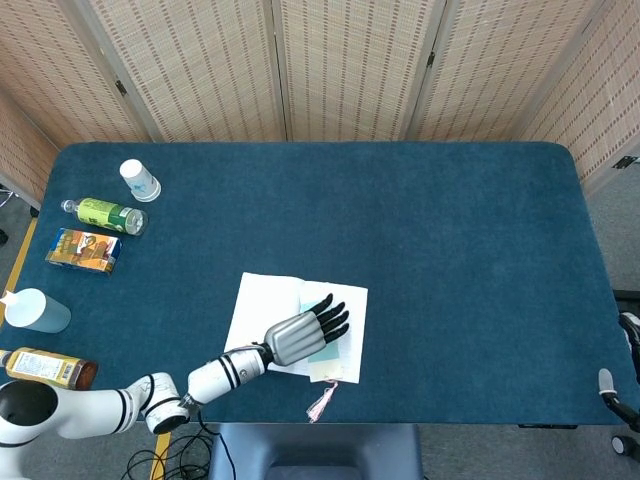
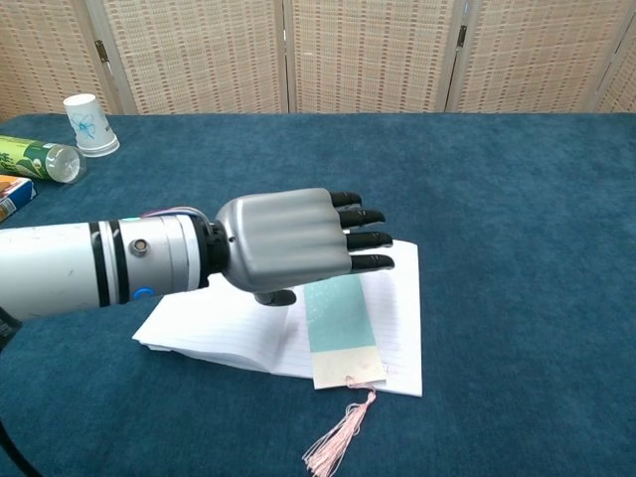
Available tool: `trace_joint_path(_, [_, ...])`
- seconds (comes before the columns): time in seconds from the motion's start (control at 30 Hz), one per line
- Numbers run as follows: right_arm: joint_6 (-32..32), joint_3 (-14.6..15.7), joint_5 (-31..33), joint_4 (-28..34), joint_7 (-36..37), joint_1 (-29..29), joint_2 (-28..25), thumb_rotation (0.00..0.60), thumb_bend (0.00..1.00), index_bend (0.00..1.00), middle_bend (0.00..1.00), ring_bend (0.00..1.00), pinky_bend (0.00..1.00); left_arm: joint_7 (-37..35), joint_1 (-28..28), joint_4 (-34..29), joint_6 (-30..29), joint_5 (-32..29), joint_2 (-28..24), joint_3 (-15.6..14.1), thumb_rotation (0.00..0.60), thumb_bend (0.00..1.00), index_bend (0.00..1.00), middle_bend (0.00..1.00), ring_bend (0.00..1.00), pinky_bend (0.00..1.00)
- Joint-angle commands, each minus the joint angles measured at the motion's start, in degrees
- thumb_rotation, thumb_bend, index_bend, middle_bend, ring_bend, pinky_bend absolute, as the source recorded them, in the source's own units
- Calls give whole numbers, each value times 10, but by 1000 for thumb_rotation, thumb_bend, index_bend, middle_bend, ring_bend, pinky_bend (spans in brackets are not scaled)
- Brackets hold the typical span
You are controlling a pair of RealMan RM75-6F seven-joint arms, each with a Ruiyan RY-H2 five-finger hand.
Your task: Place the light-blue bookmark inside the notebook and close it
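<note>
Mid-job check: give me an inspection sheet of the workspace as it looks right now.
Surface: dark blue felt-covered table, flat.
Job's things: open white lined notebook near the front edge; light-blue bookmark lying along the right-hand page, its pink tassel trailing off onto the felt. Notebook not yet closed.
Clutter: white paper cup, green-labelled bottle on its side, orange snack pack, pale blue cup, amber bottle, all at the left edge.
Robot hands: left robot hand flat over the notebook, fingers extended above the bookmark's top; contact cannot be told. Right robot hand barely visible at the right edge.
Cables: black leads below the front edge.
Surroundings: woven folding screens behind.
</note>
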State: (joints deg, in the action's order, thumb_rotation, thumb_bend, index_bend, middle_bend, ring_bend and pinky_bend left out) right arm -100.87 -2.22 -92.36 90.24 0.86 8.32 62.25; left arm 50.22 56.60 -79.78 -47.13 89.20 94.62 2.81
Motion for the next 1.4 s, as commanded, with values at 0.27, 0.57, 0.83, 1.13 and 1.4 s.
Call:
trace_joint_path(0.27, [4,6,-30,4,-13,-9,-8,600,387,35,186,149,162,-77,-74,-115,-76,-88,-79,27,600,301,42,82,46,158])
trace_joint_path(0.57, [39,19,-79,19,-35,-40,-19,600,388,35,188,149,161,-155,-150,-186,-149,-155,-183,37,600,301,42,82,46,158])
trace_joint_path(0.83, [100,31,-119,43,-74,-82,-38,600,387,35,242,149,162,-238,-210,-200,-203,-165,-244,33,600,301,50,82,46,158])
trace_joint_path(1.13, [172,36,-149,76,-102,-135,-53,600,539,35,242,148,162,-296,-283,-186,-281,-145,-279,15,600,301,69,81,46,158])
trace_joint_path(1.4, [302,31,-148,122,-140,-214,-43,600,668,33,231,149,162,-344,-351,-166,-343,-114,-301,-12,600,300,78,82,46,158])
